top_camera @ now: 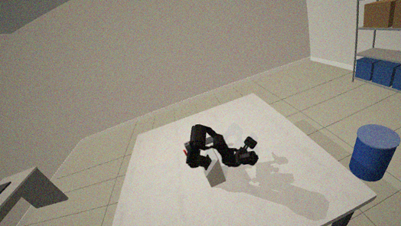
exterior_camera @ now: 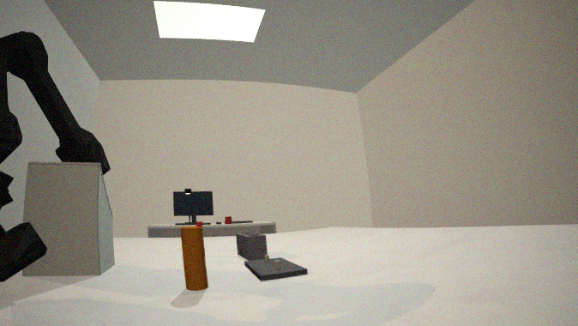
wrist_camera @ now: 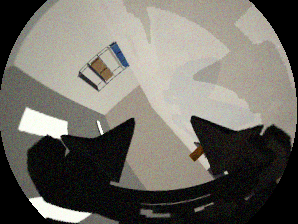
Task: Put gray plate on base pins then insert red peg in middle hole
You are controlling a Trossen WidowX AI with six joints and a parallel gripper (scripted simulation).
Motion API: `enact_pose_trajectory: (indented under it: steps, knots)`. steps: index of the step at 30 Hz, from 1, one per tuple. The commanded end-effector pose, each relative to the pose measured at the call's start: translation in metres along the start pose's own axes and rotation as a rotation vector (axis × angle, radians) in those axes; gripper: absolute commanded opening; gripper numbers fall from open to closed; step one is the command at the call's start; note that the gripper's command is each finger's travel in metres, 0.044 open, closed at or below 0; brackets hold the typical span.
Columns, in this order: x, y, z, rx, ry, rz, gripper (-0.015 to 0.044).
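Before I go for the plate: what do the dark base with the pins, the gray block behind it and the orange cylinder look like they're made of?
Base: dark gray, matte, no gloss; could be painted metal or plastic. Its two pins look pale, material unclear at this size.
Gray block: mid-gray, flat matte faces, no texture; cannot tell further.
Orange cylinder: uniform matte orange, smooth sides, plastic-like; a small red piece shows at its top.

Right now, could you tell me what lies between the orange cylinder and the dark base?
Nothing: in the exterior view, only bare white table separates the orange cylinder from the dark base.
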State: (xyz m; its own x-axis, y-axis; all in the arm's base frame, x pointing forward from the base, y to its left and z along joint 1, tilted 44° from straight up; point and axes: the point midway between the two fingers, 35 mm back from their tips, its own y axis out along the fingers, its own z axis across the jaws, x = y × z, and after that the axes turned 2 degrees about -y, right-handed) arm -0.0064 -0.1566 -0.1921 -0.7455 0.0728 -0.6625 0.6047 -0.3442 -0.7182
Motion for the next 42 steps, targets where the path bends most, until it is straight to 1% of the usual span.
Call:
enact_pose_trajectory:
  steps: [1, 2, 5, 9, 13, 19, 21, 29, 32, 35, 42]
  knots:
    - [0.0, 0.0, 0.0, -0.006, -0.006, -0.001, 0.0426]
    - [0.001, 0.002, 0.0, -0.023, -0.024, -0.002, 0.044]
    - [0.007, 0.01, 0.0, -0.146, -0.15, -0.01, 0.044]
    - [0.012, 0.023, 0.006, -0.432, -0.451, 0.003, 0.044]
    - [0.008, 0.028, 0.018, -0.73, -0.74, 0.044, 0.044]
    - [-0.024, 0.021, 0.046, -1.196, -1.157, 0.17, 0.044]
    - [-0.034, 0.018, 0.053, -1.295, -1.239, 0.207, 0.044]
    - [-0.036, 0.017, 0.054, -1.308, -1.249, 0.212, 0.044]
    - [-0.044, 0.021, 0.055, -1.306, -1.257, 0.199, 0.044]
    - [-0.071, 0.034, 0.057, -1.299, -1.278, 0.164, 0.044]
    - [-0.167, 0.064, 0.039, -1.251, -1.323, 0.101, 0.044]
